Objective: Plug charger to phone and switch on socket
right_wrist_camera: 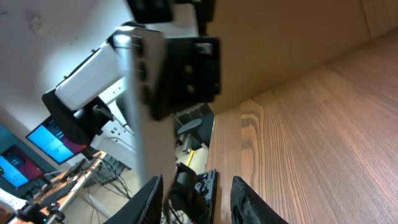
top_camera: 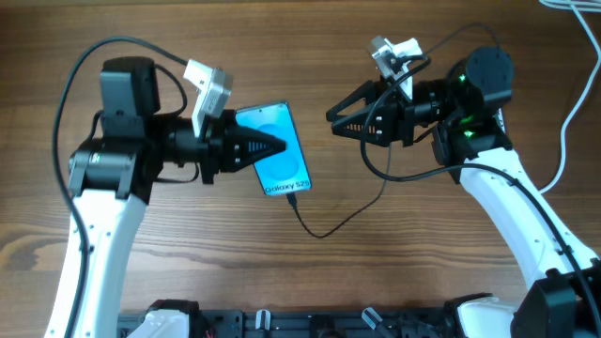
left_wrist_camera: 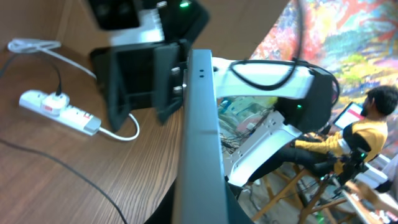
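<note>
From where I stand, the left gripper (top_camera: 269, 147) is clamped on one long edge of the phone (top_camera: 282, 160), a slim, flat rectangle with a glossy cyan screen facing up and black "Galaxy S25" lettering at its near end. In the left wrist view the phone shows only as a thin grey edge. The charger (top_camera: 320, 233), a thin black cable, lies in a loose curve on the brown wood-grain counter (top_camera: 207, 258). Its small tip meets the phone's near short edge, though I cannot tell how far in it sits. The right gripper (top_camera: 331, 122) hovers just beside the phone's far corner, its black fingers spread with nothing between them. The socket (left_wrist_camera: 62, 111) appears only in the left wrist view: a long white strip with red marks and a grey end, lying flat on the counter with one round plug seated in it. A white cord (left_wrist_camera: 28, 45) is looped near it.
</note>
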